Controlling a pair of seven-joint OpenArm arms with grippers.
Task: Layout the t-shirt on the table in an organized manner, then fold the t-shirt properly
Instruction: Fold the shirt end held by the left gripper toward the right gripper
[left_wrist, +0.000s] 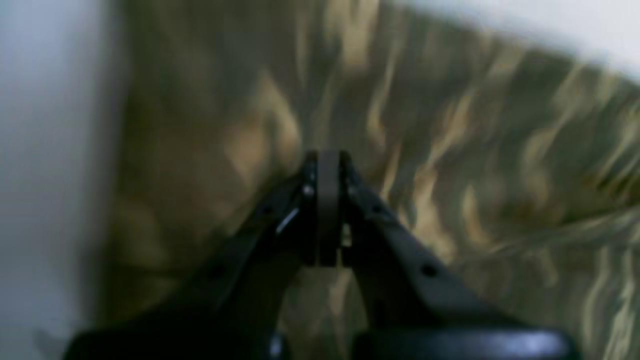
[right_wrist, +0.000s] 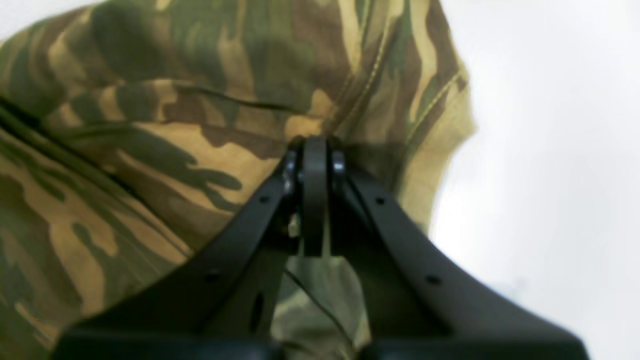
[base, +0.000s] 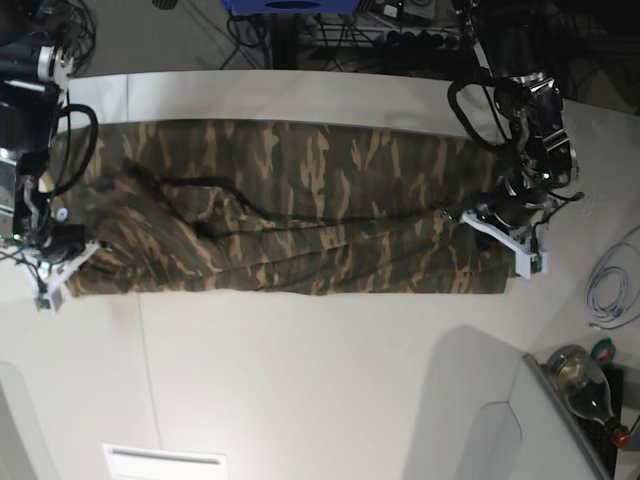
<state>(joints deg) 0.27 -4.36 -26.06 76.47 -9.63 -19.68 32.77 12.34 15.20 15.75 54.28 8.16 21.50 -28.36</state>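
Left tool (left_wrist: 327, 210) clamped together on shirt (base: 290, 210) edge, 3 o'clock end in base view. Right tool (right_wrist: 314, 200) likewise pinched on cloth, 9 o'clock end. Shirt stretched as long band across bench (base: 330, 380), wrinkled mid-span.

The t-shirt (base: 290, 215) carries a camouflage pattern of brown, tan and dark green, the blotches running as long wavy streaks; in the right wrist view the tan patches look warm yellow-ochre against olive and chocolate brown. The table (base: 320, 380) is plain white, with a greyish shadow at about 4 o'clock in the base view. The left pincer (left_wrist: 327, 160) is black with a dull grey strip down its middle, and the right pincer (right_wrist: 315, 145) is black too. At 5 o'clock in the base view, a bottle (base: 580, 375) shows greenish glass with a red cap.
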